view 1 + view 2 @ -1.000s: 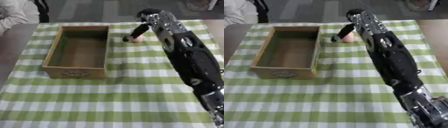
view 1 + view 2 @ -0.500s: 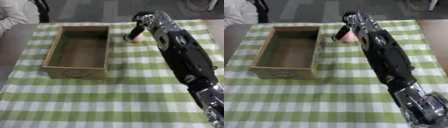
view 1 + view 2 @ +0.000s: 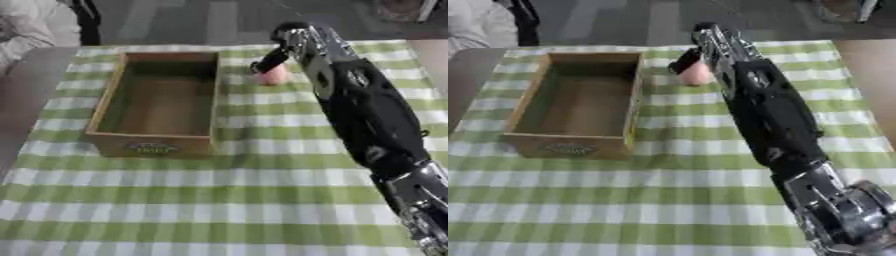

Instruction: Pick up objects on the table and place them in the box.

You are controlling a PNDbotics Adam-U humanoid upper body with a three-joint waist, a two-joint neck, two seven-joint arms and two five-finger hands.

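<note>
Right hand (image 3: 289, 42) a little farther over the pink object (image 3: 273, 75), fingers (image 3: 265, 61) still open.

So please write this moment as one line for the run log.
right hand: fingers open over pink object | pink object: on tablecloth, right of box | box: empty | left hand: not in view

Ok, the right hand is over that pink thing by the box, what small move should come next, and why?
Probably curl the right hand around the pink object and lift. Its dark fingers already reach over the object, which still sits on the checked cloth just right of the empty wooden box.
</note>
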